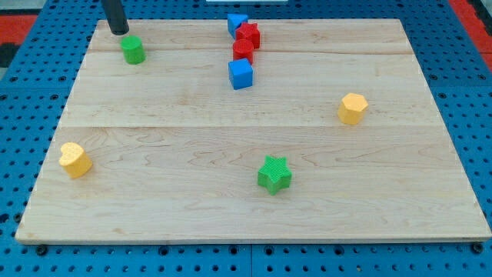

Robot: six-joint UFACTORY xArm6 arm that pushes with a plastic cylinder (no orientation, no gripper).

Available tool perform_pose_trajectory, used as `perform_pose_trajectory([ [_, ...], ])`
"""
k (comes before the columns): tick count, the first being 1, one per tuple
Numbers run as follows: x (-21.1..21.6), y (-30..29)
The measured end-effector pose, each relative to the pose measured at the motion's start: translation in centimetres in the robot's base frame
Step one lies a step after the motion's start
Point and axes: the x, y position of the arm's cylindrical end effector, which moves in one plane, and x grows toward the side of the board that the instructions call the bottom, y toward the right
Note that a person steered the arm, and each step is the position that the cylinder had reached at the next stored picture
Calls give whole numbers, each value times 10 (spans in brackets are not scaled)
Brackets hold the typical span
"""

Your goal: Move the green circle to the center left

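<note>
The green circle (pixel 133 50) is a small green cylinder standing near the top left of the wooden board (pixel 254 215). My tip (pixel 119 31) is just above it and slightly to its left, close to the board's top edge, with a small gap between them. Only the lower part of the dark rod shows.
A blue block (pixel 237 23) and two red blocks (pixel 247 35) (pixel 243 51) cluster at the top centre, with a blue cube (pixel 241 74) below them. A yellow hexagon (pixel 353 108) sits right, a green star (pixel 274 173) lower centre, a yellow heart (pixel 74 159) lower left.
</note>
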Motion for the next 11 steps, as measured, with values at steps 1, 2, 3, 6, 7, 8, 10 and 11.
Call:
perform_pose_trajectory([
  [1, 7, 1],
  [2, 18, 4],
  [3, 33, 16],
  [6, 34, 52],
  [7, 44, 45],
  [8, 73, 43],
  [10, 109, 43],
  [11, 142, 43],
])
